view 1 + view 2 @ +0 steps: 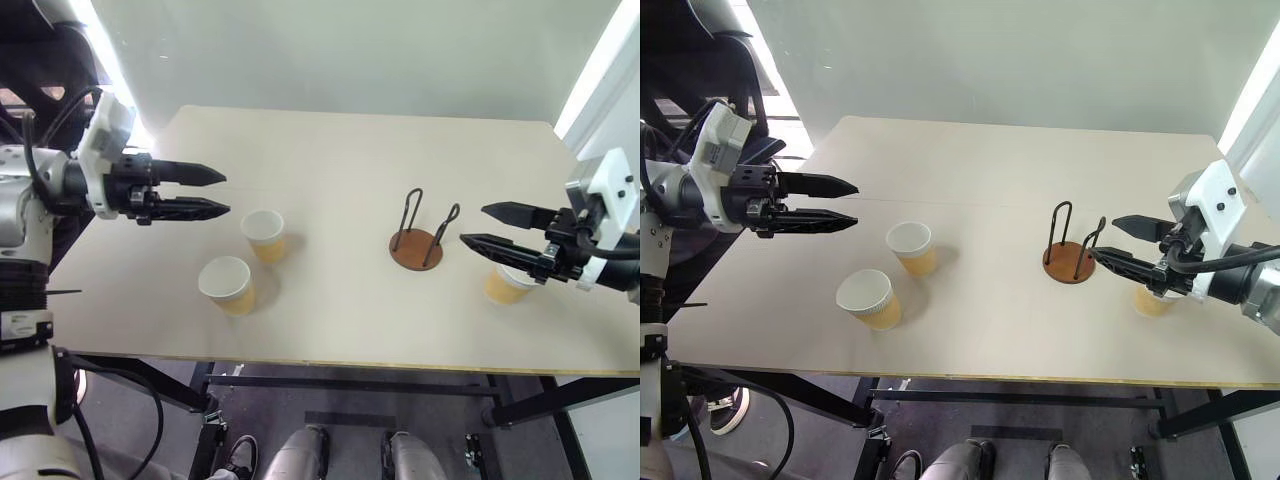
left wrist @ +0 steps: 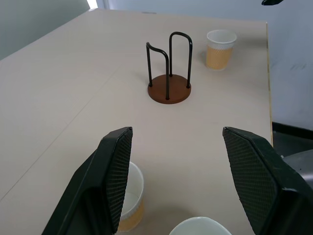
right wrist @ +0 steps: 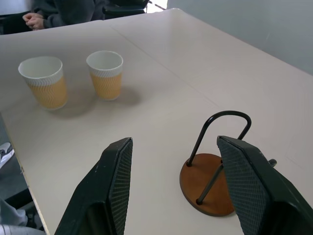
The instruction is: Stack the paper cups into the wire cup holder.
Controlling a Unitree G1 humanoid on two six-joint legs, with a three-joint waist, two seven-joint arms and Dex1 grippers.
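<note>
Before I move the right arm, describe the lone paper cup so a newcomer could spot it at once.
Start at the wire cup holder on the table. The cup stands alone beyond it on the robot's right, partly hidden under the right gripper. The other two cups stand together on the holder's left.

- Looks like a lab or office test room to me, nothing homey about it.
- Plain pale table (image 1: 360,320) on a black metal frame (image 1: 400,385), like a work desk.
- Bare light walls (image 1: 350,50) around it, no decoration.
- Dark floor (image 1: 350,425) under the table.
- A person (image 3: 63,12) in dark sleeves sits at the left side of the table, hands together, just watching.
- Bright light comes in along the sides, maybe windows, can't really tell.
</note>
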